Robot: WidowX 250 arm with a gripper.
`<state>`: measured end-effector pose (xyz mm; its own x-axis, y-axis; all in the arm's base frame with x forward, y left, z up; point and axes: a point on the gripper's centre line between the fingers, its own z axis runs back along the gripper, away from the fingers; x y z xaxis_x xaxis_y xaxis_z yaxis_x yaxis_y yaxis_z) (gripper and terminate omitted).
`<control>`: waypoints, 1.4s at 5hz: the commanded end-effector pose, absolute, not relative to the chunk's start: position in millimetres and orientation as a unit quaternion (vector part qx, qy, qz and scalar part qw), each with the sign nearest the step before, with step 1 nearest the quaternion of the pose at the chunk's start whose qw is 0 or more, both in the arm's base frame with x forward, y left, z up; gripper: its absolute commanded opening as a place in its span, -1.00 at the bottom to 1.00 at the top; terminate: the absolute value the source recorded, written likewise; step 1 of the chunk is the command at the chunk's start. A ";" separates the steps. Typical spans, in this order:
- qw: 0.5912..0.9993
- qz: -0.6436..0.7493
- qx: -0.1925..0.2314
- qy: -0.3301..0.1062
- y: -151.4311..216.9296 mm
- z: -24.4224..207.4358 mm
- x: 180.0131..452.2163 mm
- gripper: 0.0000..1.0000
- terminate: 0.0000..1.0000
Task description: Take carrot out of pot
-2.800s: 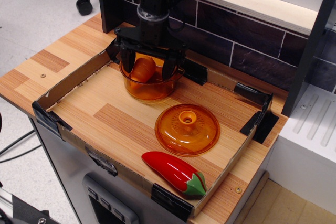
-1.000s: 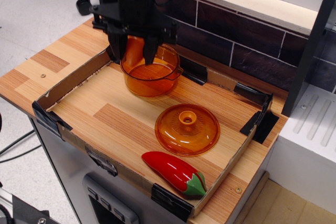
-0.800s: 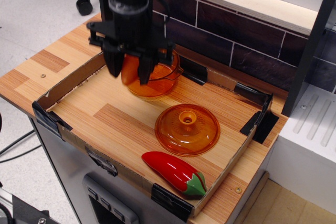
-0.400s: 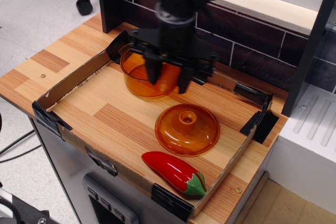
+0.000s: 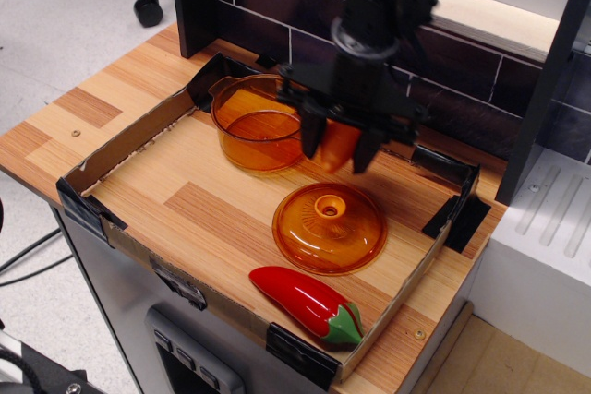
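Note:
The amber see-through pot (image 5: 256,125) stands at the back left of the cardboard-walled tray, and nothing shows inside it. My gripper (image 5: 338,149) hangs just right of the pot, above the tray floor, shut on the orange carrot (image 5: 337,144). The carrot shows between the two black fingers (image 5: 312,137), pointing down. It is clear of the pot's rim.
The domed amber lid (image 5: 329,226) with a knob lies in front of the gripper. A glossy red pepper (image 5: 305,303) with a green stem lies at the tray's front wall. Low cardboard walls (image 5: 120,149) ring the tray. A dark tiled wall (image 5: 462,89) stands behind.
The gripper lifted the carrot out of the pot, swung left, then moved right across the pot. It now holds the carrot to the right of the pot, above the tray floor.

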<state>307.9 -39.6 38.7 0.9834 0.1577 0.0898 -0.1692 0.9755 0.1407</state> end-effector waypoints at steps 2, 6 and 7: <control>0.992 0.084 0.084 -0.032 -54.1 31.6 323.0 1.00 -1.00; 0.990 0.109 0.078 -0.054 -54.4 56.2 325.3 1.00 -1.00; 0.988 0.124 0.056 -0.074 -52.3 84.4 325.7 1.00 -1.00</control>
<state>323.5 -57.1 65.1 0.9662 0.2378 0.0996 -0.2487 0.9616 0.1165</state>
